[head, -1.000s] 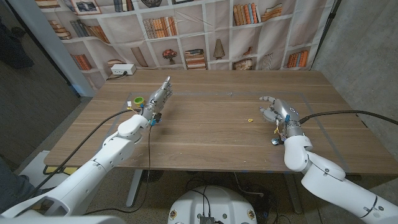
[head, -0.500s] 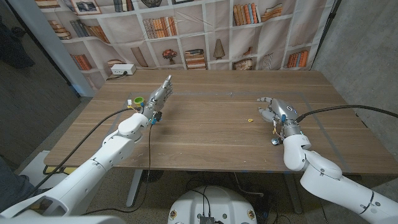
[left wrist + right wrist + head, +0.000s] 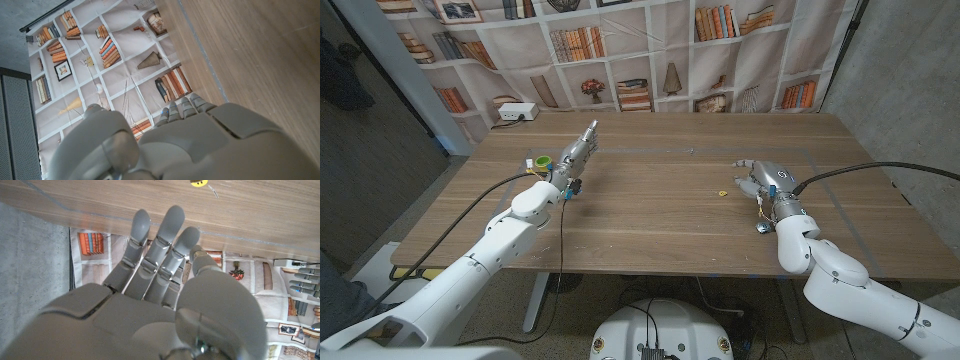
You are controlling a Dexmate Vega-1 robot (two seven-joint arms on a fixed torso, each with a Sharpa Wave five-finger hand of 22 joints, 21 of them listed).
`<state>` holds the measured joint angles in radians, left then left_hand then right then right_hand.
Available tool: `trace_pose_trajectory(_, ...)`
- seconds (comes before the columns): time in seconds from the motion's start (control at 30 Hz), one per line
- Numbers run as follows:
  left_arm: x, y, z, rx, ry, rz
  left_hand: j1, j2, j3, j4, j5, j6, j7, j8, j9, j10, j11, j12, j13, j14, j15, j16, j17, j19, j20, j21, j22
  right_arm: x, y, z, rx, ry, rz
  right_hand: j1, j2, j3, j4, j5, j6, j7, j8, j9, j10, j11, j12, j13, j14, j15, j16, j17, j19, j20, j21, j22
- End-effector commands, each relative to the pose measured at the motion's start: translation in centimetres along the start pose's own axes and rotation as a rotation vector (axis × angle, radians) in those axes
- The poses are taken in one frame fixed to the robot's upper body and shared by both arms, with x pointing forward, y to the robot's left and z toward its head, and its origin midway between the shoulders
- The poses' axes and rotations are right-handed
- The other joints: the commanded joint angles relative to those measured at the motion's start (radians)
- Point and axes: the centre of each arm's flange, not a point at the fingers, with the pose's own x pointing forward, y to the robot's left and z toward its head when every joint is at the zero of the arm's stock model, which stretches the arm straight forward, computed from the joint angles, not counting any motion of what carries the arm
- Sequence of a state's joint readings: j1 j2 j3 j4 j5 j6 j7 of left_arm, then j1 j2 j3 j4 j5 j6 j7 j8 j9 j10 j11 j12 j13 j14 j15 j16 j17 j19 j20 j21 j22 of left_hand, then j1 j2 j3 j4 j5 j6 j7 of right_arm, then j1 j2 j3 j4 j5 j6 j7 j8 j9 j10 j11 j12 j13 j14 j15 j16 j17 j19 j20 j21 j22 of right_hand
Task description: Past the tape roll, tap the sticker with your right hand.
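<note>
Head view: right hand (image 3: 766, 177) sits on the right side of the wooden bench (image 3: 660, 215), fingers spread and reaching toward the middle, grasping nothing. Can't tell if it touches the wood. The sticker (image 3: 722, 193), a small yellow dot, lies on the bench just beside the fingertips, on the side toward bench centre, apart from them. Right wrist view shows the same hand from behind, fingers (image 3: 170, 235) straight and slightly fanned, nothing in them, w/ the sticker (image 3: 198, 183) on the wood beyond the tips.

Tape roll (image 3: 544, 160), green/yellow, sits on the left part of the bench, well apart from the sticker. Left hand (image 3: 574, 157) is just beside it on the side toward centre, fingers straight & together, pointing toward the far edge, holding nothing. From the head view it looks to stand on its edge, palm upright; contact w/ the roll can't be judged. Left wrist view shows the back of that hand (image 3: 190, 135) w/ fingertips seen against the backdrop.

Backdrop printed w/ bookshelves (image 3: 620, 50) hangs behind the bench. A small dark & silver object (image 3: 761, 228) lies near the right forearm; too small to identify.
</note>
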<state>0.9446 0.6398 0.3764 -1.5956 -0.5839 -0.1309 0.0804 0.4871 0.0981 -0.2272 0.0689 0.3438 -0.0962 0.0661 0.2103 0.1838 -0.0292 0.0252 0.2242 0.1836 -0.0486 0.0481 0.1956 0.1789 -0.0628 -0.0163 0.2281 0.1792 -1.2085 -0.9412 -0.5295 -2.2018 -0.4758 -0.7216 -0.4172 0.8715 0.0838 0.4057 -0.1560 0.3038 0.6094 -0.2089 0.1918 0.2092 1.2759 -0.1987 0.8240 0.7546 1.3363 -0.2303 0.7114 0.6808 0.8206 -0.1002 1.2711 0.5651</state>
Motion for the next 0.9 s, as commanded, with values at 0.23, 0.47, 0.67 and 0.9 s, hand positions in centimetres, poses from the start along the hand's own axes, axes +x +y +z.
trace_pose_trajectory(0.23, 0.0, -0.1, 0.7, 0.008, -0.018, 0.005, -0.001, 0.005, -0.007, -0.001, -0.005, 0.007, -0.004, 0.000, 0.005, 0.005, -0.001, -0.002, 0.005, -0.001, -0.006, -0.003, 0.005, -0.011, 0.002, -0.006, 0.003, -0.3, 1.0, 1.2, -0.080, -0.048, 0.061, -0.022, -0.001, 0.000, 0.006, 0.004, 0.015, 0.000, 0.000, -0.001, 0.010, -0.001, 0.002, -0.001, 0.006, 0.002, -0.004, 0.004, -0.008, -0.110, 0.020, -0.011)
trace_pose_trajectory(0.47, 0.1, -0.1, 0.9, 0.010, -0.020, 0.003, 0.001, 0.006, -0.007, -0.001, -0.006, 0.007, -0.004, -0.001, 0.005, 0.006, -0.003, -0.002, 0.005, -0.001, -0.006, -0.004, 0.005, -0.012, 0.002, -0.007, 0.003, -0.3, 1.8, 1.6, -0.116, -0.058, 0.093, -0.055, 0.004, -0.006, 0.021, -0.002, 0.015, 0.001, -0.002, -0.001, 0.014, -0.001, 0.004, -0.001, 0.008, 0.002, -0.006, 0.007, -0.011, -0.109, 0.028, -0.021)
trace_pose_trajectory(0.67, 0.0, -0.2, 0.8, 0.008, -0.021, 0.002, 0.002, 0.006, -0.008, -0.001, -0.006, 0.008, -0.003, -0.002, 0.005, 0.006, -0.002, -0.004, 0.005, -0.001, -0.007, -0.004, 0.005, -0.012, 0.002, -0.008, 0.003, -0.3, 2.3, 1.8, -0.122, -0.056, 0.109, -0.070, 0.008, -0.005, 0.020, -0.007, 0.014, 0.001, -0.003, -0.002, 0.016, -0.001, 0.003, -0.008, 0.009, 0.002, -0.009, 0.008, -0.014, -0.110, 0.038, -0.031)
trace_pose_trajectory(0.9, -0.5, -0.1, 0.9, 0.011, -0.021, 0.009, 0.003, 0.007, -0.009, -0.001, -0.008, 0.008, -0.003, -0.003, 0.005, 0.007, -0.001, -0.005, 0.005, -0.001, -0.006, -0.004, 0.005, -0.015, 0.004, -0.011, 0.003, -0.2, 2.7, 1.8, -0.140, -0.051, 0.129, -0.084, 0.010, -0.002, 0.017, -0.011, 0.012, 0.001, -0.004, -0.002, 0.017, -0.001, 0.004, -0.009, 0.011, 0.002, -0.011, 0.012, -0.017, -0.111, 0.050, -0.044)
